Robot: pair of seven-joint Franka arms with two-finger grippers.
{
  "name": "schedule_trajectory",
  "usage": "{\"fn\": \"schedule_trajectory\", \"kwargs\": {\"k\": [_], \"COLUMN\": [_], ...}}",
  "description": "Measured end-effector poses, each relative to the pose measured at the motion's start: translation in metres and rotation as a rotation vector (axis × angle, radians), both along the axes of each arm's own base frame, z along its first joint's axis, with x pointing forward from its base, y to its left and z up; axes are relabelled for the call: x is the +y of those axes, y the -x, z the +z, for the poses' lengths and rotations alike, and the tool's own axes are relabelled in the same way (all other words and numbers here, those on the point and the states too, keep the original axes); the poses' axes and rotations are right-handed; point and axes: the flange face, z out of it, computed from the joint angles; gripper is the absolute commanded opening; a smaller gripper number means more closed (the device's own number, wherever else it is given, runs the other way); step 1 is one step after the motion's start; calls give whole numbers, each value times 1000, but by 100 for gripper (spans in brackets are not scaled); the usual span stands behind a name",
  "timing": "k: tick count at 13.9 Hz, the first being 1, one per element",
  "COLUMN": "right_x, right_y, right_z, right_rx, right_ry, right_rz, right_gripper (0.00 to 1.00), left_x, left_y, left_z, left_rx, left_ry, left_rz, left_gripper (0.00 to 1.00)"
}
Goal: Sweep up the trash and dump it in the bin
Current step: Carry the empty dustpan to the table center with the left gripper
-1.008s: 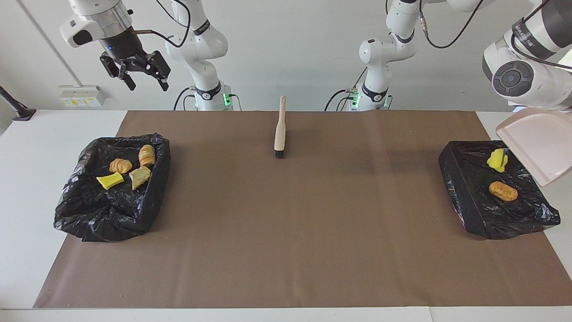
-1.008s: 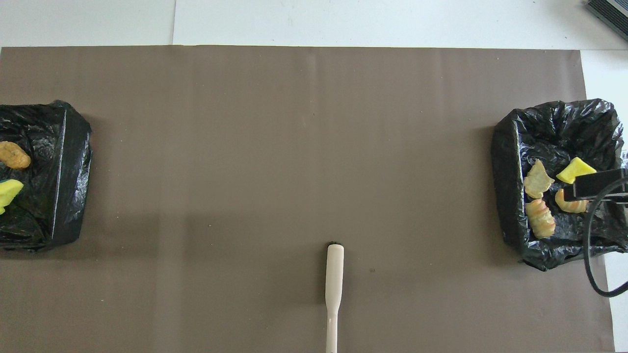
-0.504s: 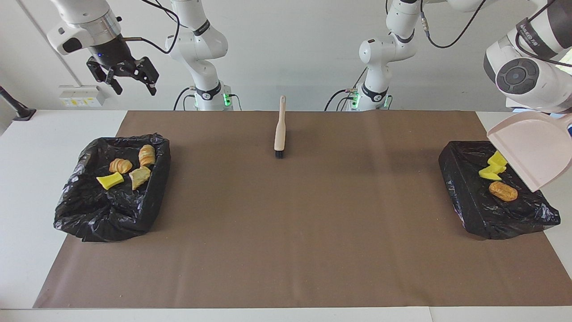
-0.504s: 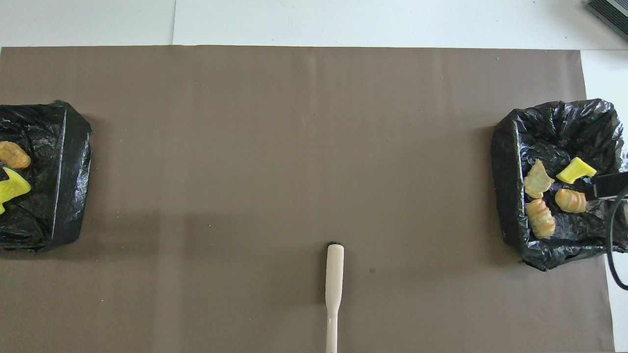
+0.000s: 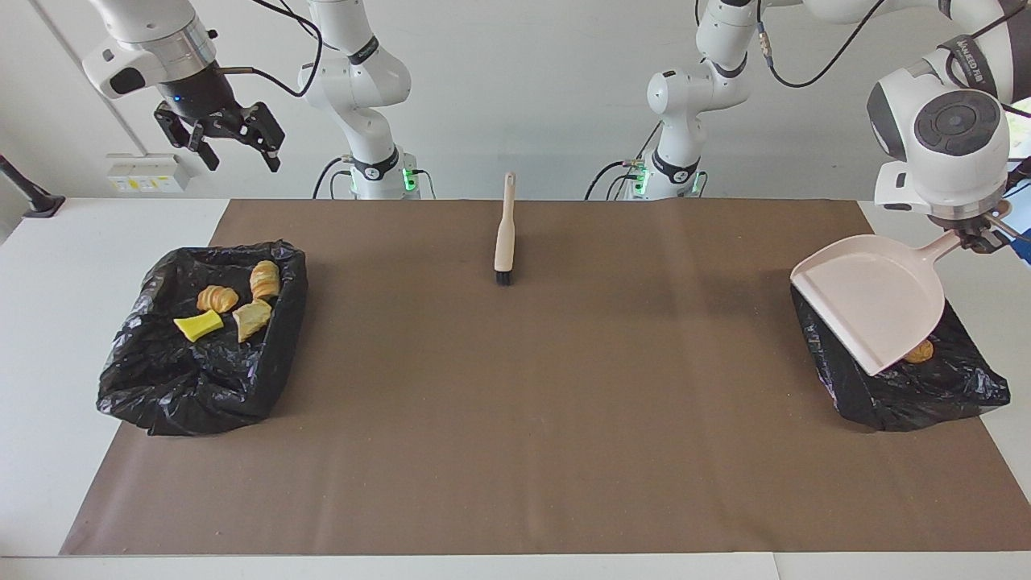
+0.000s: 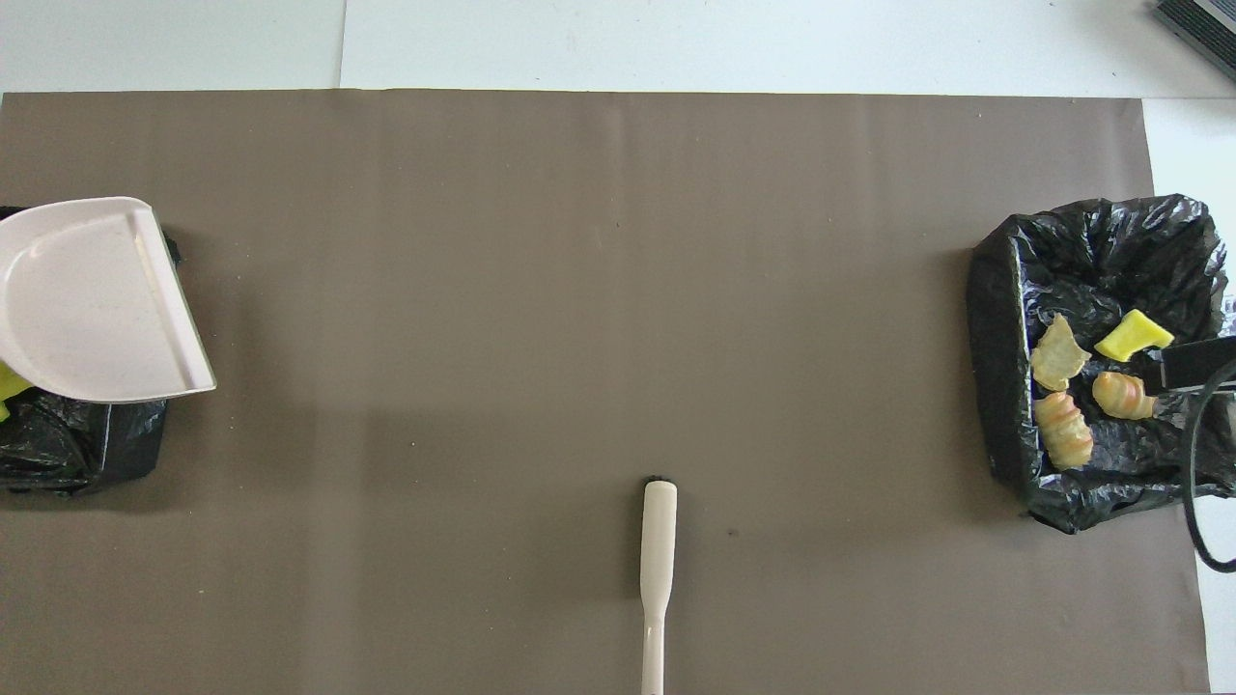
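Left gripper (image 5: 976, 238) raised over the bin (image 5: 950, 387) at the left arm's end of the bench (image 5: 32, 266), jaws clamped on the dustpan (image 5: 874, 302) handle, pan tilted over that bin. Right gripper (image 5: 221, 149) high over the bin (image 5: 161, 387) at the right arm's end, jaws wide, holding nothing. Trash (image 5: 233, 304) lying inside both bins. Brush (image 5: 505, 234) flat near the robots' edge, mid-bench.

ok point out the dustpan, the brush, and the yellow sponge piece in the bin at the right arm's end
dustpan (image 5: 874, 302), facing view, middle of its pan
brush (image 5: 505, 234), facing view, handle
yellow sponge piece (image 5: 198, 325), facing view, its top face
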Motion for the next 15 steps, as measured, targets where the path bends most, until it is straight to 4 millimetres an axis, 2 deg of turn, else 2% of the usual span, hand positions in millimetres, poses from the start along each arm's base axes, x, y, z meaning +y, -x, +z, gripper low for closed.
{"fn": "schedule_trajectory", "kwargs": {"k": [3, 5, 7, 11, 15], "right_x": [8, 8, 7, 7, 9], "right_y": [-4, -7, -8, -5, -5], "right_z": [1, -1, -3, -3, -3], "right_rx": [-24, -50, -58, -60, -59], "right_ry": [9, 40, 47, 48, 48], "right_rz": [17, 21, 21, 21, 24], "right_gripper": [100, 100, 100, 100, 100], "left_x": [-81, -139, -188, -303, -384], "left_y": [1, 7, 11, 18, 26], "left_z": [-12, -19, -28, -78, -108], "left_rx": [-103, -147, -171, -227, -304], "left_ry": [174, 271, 333, 373, 399], "left_rz": [184, 330, 440, 640, 835], "left_gripper": [0, 0, 0, 0, 0]}}
